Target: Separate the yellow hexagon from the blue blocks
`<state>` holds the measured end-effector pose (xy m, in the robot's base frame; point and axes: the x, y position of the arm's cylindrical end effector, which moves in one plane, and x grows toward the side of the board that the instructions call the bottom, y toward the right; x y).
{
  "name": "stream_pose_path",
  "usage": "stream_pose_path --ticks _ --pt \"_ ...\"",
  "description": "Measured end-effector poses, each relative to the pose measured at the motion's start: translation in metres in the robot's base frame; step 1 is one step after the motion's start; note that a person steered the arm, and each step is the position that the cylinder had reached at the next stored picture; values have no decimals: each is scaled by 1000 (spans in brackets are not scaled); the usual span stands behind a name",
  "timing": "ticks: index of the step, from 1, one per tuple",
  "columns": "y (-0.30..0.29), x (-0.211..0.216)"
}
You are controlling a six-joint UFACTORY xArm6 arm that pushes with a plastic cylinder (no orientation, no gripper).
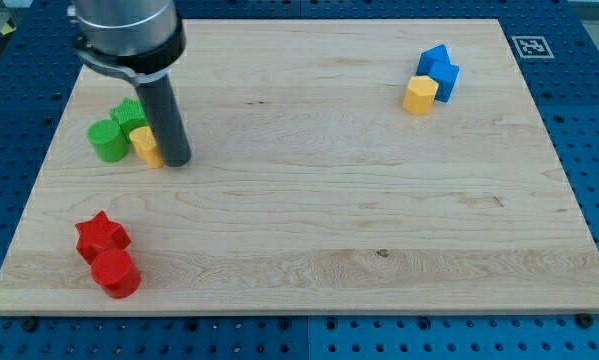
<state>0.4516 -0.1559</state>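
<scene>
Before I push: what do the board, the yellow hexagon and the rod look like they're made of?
Board: pale wood, matte, judging by grain lines and a small knot. Yellow hexagon: looks like smooth painted wood or plastic, uniform colour; can't tell which. My tip, beside the other yellow block: dark, slightly glossy rod, probably metal or plastic.

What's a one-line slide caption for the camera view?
My tip beside a partly hidden yellow block and green blocks at the view's left, far from the yellow hexagon touching the blue blocks.

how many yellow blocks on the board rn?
2. The yellow hexagon sits at the view's upper right, touching the blue blocks. Another yellow block is at upper left beside my tip, partly hidden.
</scene>
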Motion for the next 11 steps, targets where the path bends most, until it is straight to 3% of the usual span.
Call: stream_pose_path --ticks 1,2,5,9,11 --pt "-15 -1" --pt "7 8" --pt "169 94" --pt "297 97" --pt "318 97"
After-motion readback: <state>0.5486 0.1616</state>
